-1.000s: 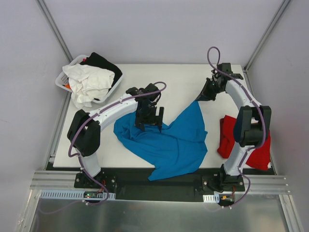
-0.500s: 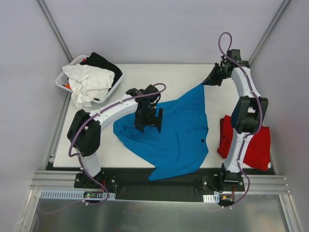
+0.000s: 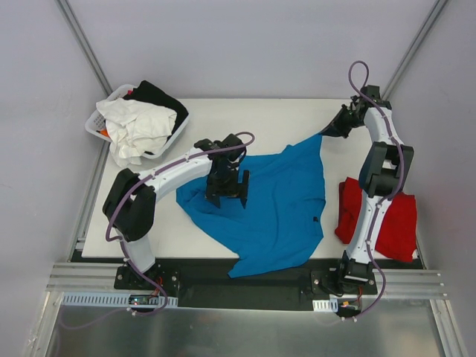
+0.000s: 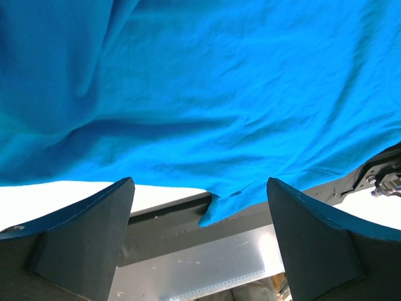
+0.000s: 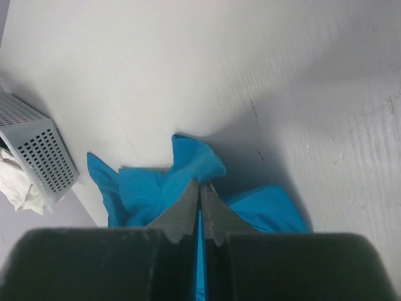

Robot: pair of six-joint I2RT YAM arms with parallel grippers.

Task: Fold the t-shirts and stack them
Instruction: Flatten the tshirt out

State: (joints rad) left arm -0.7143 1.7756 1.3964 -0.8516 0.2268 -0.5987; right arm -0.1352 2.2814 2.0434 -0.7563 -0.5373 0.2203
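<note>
Top external view: on the worktop (image 3: 260, 111) the turquoise-blue t-shirt (image 3: 275, 208) lay rumpled at centre, with the red t-shirt (image 3: 401, 227) folded flat at the right edge. The right hand (image 3: 329, 132) pinched 1 far corner of the blue cloth. The left hand (image 3: 227, 187) hung open above it. To my eye, drawing that corner low and taut would flatten it best.

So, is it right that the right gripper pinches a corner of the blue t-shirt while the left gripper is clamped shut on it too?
Not quite: the left wrist view shows the left gripper open, jaws wide over the blue t-shirt. The right gripper does pinch a corner.
</note>
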